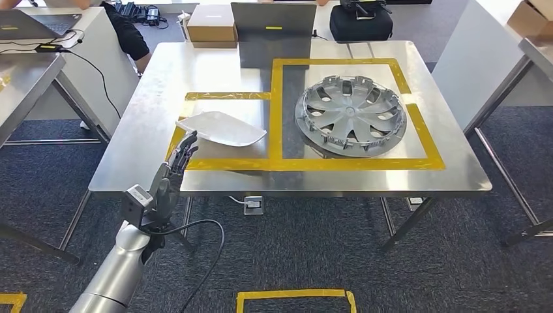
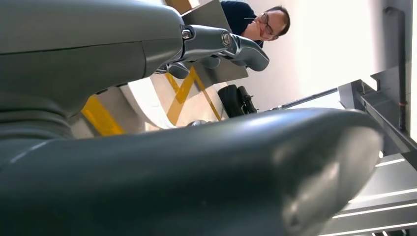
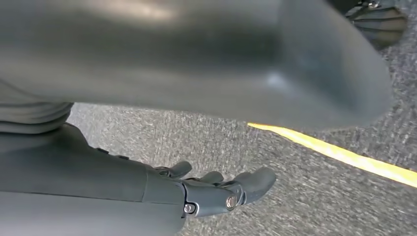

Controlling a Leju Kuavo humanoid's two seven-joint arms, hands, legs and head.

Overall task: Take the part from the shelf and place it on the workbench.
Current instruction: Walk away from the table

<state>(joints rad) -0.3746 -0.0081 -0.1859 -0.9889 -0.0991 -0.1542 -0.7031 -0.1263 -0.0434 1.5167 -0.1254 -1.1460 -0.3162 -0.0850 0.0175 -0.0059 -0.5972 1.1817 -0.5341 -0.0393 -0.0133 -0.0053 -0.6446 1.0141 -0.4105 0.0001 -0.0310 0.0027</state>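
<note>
On the steel workbench (image 1: 130, 124), seen from the head view, the white part (image 1: 222, 128) lies flat inside the smaller yellow-taped box, with a grey wheel cover (image 1: 350, 114) in the larger box beside it. The left hand (image 1: 171, 175) sits at the near edge of the bench, just short of the part's near end, fingers stretched out and apart, holding nothing; whether the fingertips brush the part cannot be told from this angle. The part looks placed, so the step in hand is judged to be letting go and clearing away: the arm should draw straight back toward the robot and lift a little, so no finger catches the part's thin rim and drags it over the tape

From the left wrist view, the thick thumb (image 2: 206, 167) crosses the picture and the darker fingers (image 2: 231, 46) reach out above it, spread and bare, with the pale part (image 2: 147, 96) and yellow tape (image 2: 101, 118) beyond them; nothing sits between thumb and fingers

From the right wrist view, the right hand (image 3: 206, 191) hangs over grey carpet (image 3: 275, 162) near a yellow floor line (image 3: 339, 155), fingers loosely extended and parted, grasping nothing
</note>
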